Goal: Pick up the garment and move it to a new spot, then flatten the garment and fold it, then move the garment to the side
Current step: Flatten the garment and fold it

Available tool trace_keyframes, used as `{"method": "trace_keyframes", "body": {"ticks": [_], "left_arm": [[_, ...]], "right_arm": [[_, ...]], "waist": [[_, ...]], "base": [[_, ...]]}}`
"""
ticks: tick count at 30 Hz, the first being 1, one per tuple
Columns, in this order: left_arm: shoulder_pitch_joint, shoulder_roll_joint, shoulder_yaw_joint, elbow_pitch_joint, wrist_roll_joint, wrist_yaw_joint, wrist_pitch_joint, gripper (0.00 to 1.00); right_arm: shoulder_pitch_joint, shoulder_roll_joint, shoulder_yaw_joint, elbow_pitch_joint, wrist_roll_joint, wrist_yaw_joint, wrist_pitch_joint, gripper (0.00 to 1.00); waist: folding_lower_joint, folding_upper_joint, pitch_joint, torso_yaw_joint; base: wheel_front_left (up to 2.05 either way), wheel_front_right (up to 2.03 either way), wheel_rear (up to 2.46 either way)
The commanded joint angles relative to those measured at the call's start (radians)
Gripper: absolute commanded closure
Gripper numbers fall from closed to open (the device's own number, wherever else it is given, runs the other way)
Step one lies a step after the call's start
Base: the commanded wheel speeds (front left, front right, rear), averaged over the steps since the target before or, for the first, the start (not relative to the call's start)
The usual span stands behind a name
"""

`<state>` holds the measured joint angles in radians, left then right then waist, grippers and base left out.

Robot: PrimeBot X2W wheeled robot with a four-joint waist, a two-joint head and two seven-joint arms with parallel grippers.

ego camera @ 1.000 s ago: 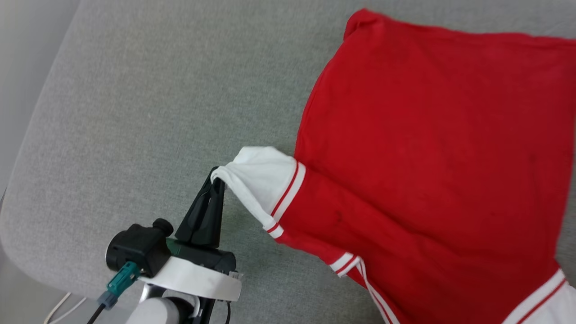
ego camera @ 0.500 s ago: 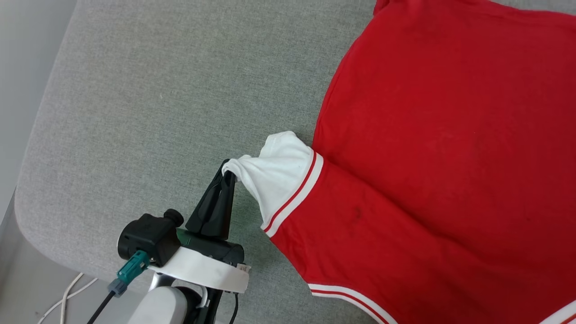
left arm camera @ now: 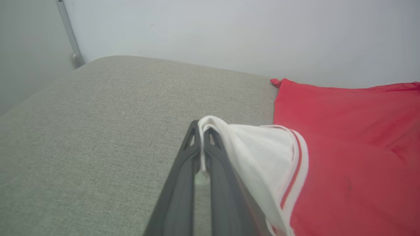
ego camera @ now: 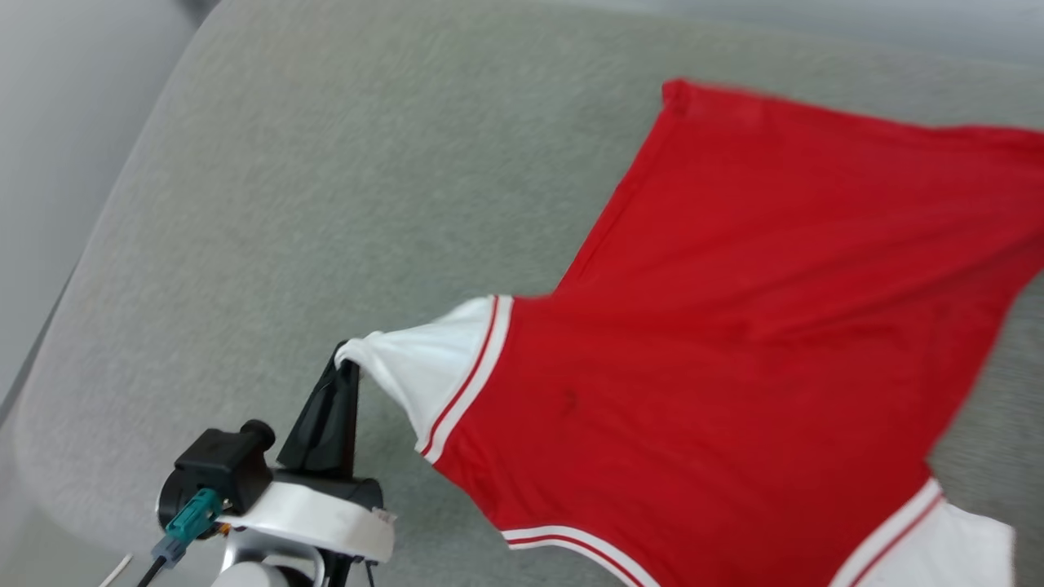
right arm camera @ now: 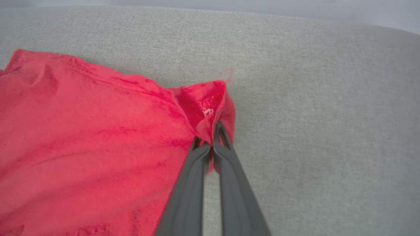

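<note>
The garment point(ego camera: 734, 326), a bright red shirt with white red-striped sleeves, lies spread over the right half of a grey cushion. My left gripper point(ego camera: 347, 367) is shut on the tip of its white sleeve point(ego camera: 424, 371), pulling it taut toward the lower left; the left wrist view shows that gripper point(left arm camera: 200, 129) with the white sleeve point(left arm camera: 259, 147) pinched between its fingers. In the right wrist view my right gripper point(right arm camera: 210, 137) is shut on a bunched red corner of the garment point(right arm camera: 210, 105), lifted slightly off the cushion. A second white sleeve point(ego camera: 954, 546) lies at the lower right.
The grey fabric cushion point(ego camera: 285, 204) has a rounded edge on the left, with bare surface left of the shirt. A pale wall point(left arm camera: 229, 29) and a thin metal rod point(left arm camera: 69, 29) stand behind it. Cables hang at my left wrist point(ego camera: 188, 522).
The head camera has shifted. The white sleeve is now stretched tighter, and the red body looks narrower and is drawn into diagonal folds. The left gripper kept hold of the sleeve throughout.
</note>
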<state>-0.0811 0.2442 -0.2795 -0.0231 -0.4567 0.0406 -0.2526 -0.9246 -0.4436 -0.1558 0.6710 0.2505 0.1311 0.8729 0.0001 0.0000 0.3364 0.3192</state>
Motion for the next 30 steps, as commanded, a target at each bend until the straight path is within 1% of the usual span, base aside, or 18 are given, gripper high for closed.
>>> {"method": "trace_keyframes", "body": {"ticks": [1, 7, 10, 11, 13, 14, 16, 18, 21, 22, 23, 24, 25, 27, 30], "left_arm": [[0.021, 0.014, 0.012, -0.006, -0.005, 0.012, 0.010, 1.00], [0.085, 0.049, 0.055, -0.033, -0.019, 0.048, 0.027, 1.00], [0.115, 0.062, 0.075, -0.041, -0.028, 0.065, 0.037, 1.00], [0.149, 0.078, 0.094, -0.043, -0.036, 0.081, 0.054, 1.00], [0.167, 0.086, 0.105, -0.045, -0.041, 0.090, 0.062, 1.00], [0.176, 0.090, 0.108, -0.046, -0.043, 0.093, 0.067, 1.00], [0.192, 0.096, 0.115, -0.045, -0.049, 0.099, 0.076, 1.00], [0.203, 0.100, 0.120, -0.046, -0.054, 0.106, 0.083, 1.00], [0.220, 0.105, 0.123, -0.050, -0.056, 0.109, 0.088, 1.00], [0.224, 0.111, 0.122, -0.056, -0.058, 0.114, 0.098, 1.00], [0.223, 0.112, 0.120, -0.057, -0.058, 0.114, 0.101, 1.00], [0.221, 0.112, 0.117, -0.059, -0.058, 0.114, 0.105, 1.00], [0.218, 0.114, 0.115, -0.060, -0.057, 0.112, 0.107, 1.00], [0.210, 0.118, 0.112, -0.063, -0.055, 0.110, 0.113, 1.00], [0.200, 0.120, 0.107, -0.068, -0.052, 0.110, 0.118, 1.00]], "right_arm": [[0.061, -0.021, 0.019, -0.043, 0.023, -0.001, 0.012, 1.00], [0.288, -0.041, 0.080, -0.237, 0.111, -0.001, 0.061, 1.00], [0.430, -0.038, 0.079, -0.348, 0.139, -0.001, 0.082, 1.00], [0.582, -0.025, 0.062, -0.448, 0.160, -0.001, 0.092, 1.00], [0.686, -0.014, 0.046, -0.507, 0.164, -0.001, 0.101, 1.00], [0.734, 0.002, 0.033, -0.535, 0.170, -0.001, 0.102, 1.00], [0.831, 0.024, 0.011, -0.579, 0.157, -0.001, 0.110, 1.00], [0.915, 0.071, -0.010, -0.618, 0.171, -0.001, 0.110, 1.00], [1.021, 0.124, -0.034, -0.648, 0.159, -0.001, 0.109, 1.00], [1.078, 0.187, -0.040, -0.651, 0.171, -0.001, 0.097, 0.83], [1.083, 0.201, -0.045, -0.652, 0.170, -0.001, 0.080, 0.16], [1.087, 0.222, -0.052, -0.647, 0.179, -0.001, 0.062, 0.00], [1.087, 0.235, -0.052, -0.646, 0.180, 0.000, 0.038, 0.00], [1.065, 0.248, -0.056, -0.658, 0.180, 0.000, -0.047, 0.00], [1.022, 0.252, -0.056, -0.670, 0.186, 0.000, -0.231, 0.00]], "waist": [[-0.0001, 0.0000, -0.084, -0.083], [-0.0001, 0.0000, -0.159, -0.196], [-0.0001, 0.0000, -0.190, -0.248], [-0.0001, 0.0000, -0.221, -0.295], [-0.0001, 0.0000, -0.235, -0.320], [-0.0001, 0.0000, -0.240, -0.331], [-0.0001, 0.0000, -0.250, -0.351], [-0.0001, 0.0000, -0.256, -0.368], [-0.0001, 0.0000, -0.263, -0.385], [-0.0001, 0.0000, -0.261, -0.397], [-0.0001, 0.0000, -0.260, -0.400], [-0.0001, 0.0000, -0.259, -0.401], [-0.0001, 0.0000, -0.258, -0.401], [-0.0001, 0.0000, -0.253, -0.400], [-0.0001, 0.0000, -0.246, -0.394]], "base": [[0.00, 0.00, 0.00], [0.00, 0.00, 0.00], [0.00, 0.00, 0.00], [0.00, 0.00, 0.00], [0.00, 0.00, 0.00], [0.00, 0.00, 0.00], [0.00, 0.00, 0.00], [0.00, 0.00, 0.00], [0.00, 0.00, 0.00], [0.00, 0.00, 0.00], [0.00, 0.00, 0.00], [0.00, 0.00, 0.00], [0.00, 0.00, 0.00], [0.00, 0.00, 0.00], [0.00, 0.00, 0.00]]}}
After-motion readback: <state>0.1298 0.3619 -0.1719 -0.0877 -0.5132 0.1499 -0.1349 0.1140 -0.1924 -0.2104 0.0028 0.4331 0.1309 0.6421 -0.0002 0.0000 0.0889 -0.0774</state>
